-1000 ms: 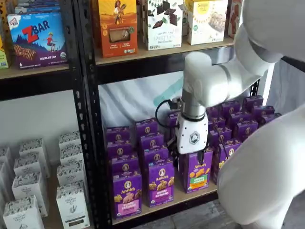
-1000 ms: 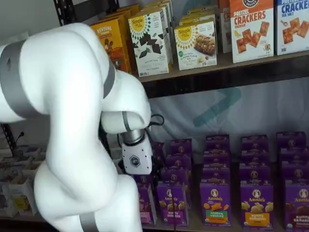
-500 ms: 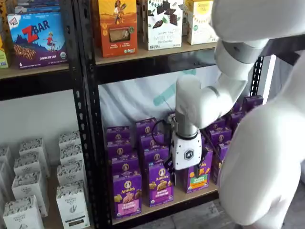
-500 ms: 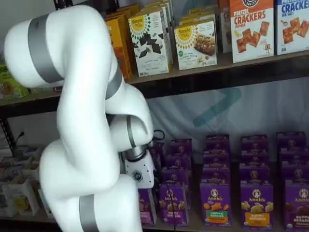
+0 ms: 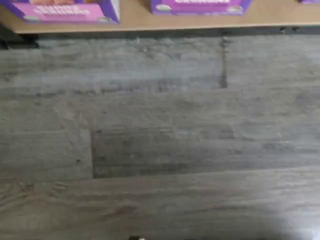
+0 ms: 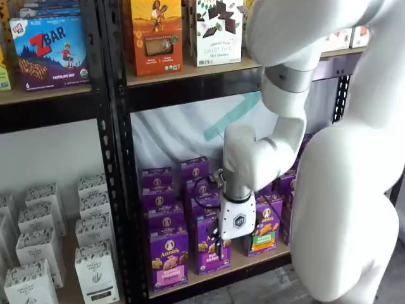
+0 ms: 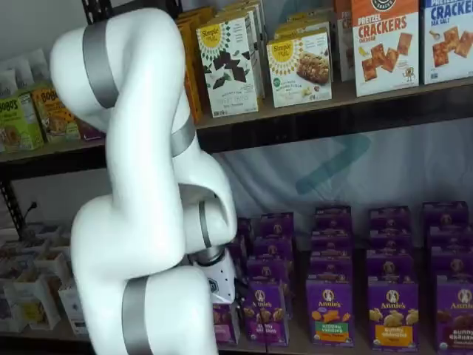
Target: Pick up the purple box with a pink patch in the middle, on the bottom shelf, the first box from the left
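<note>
- Shelf view: the end effector (image 6: 218,246) hangs low in front of the bottom shelf (image 6: 253,259), and its fingers stand apart with nothing in them.
- The purple box (image 6: 168,258) with the pink band stands on that shelf, just left of the end effector.
- Wrist view: grey floor (image 5: 160,140) lies under it.

Your gripper (image 6: 218,244) has slid left along the bottom shelf (image 6: 253,261) and dropped lower, now before the second column, nearer the purple box (image 6: 168,258).
</note>
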